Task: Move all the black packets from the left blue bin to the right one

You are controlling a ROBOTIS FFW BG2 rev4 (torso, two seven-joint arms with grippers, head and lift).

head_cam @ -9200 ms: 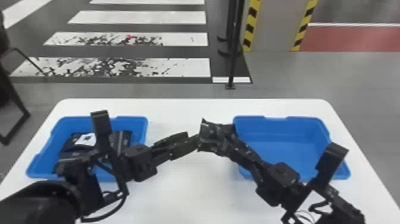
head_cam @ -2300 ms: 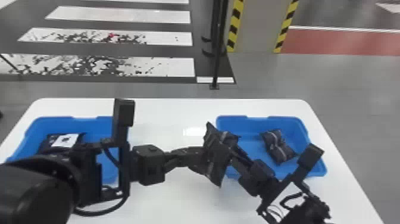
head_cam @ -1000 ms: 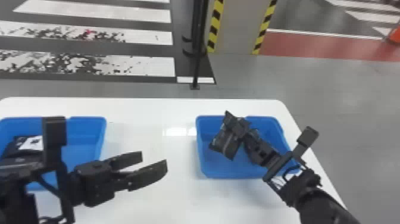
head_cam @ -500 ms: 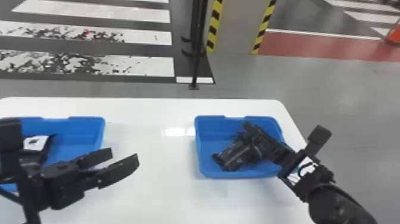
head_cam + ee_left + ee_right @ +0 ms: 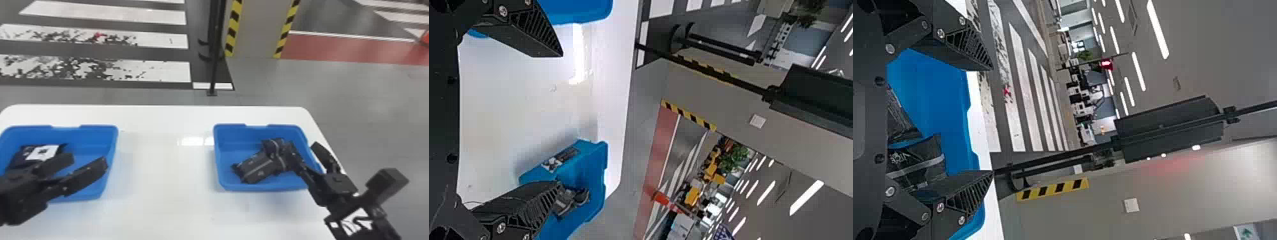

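Two black packets (image 5: 257,169) are contained by the right blue bin (image 5: 261,186); one white-labelled packet (image 5: 41,152) is seen in the left blue bin (image 5: 97,135). Fingers are spread apart on both the left gripper (image 5: 88,159) and the right gripper (image 5: 301,146).

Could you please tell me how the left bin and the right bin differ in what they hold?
The left bin shows a black packet with a white label; the right bin shows black packets with pale stripes. The left bin's packet lies toward its left side, the right bin's around its middle. Both bins are blue.
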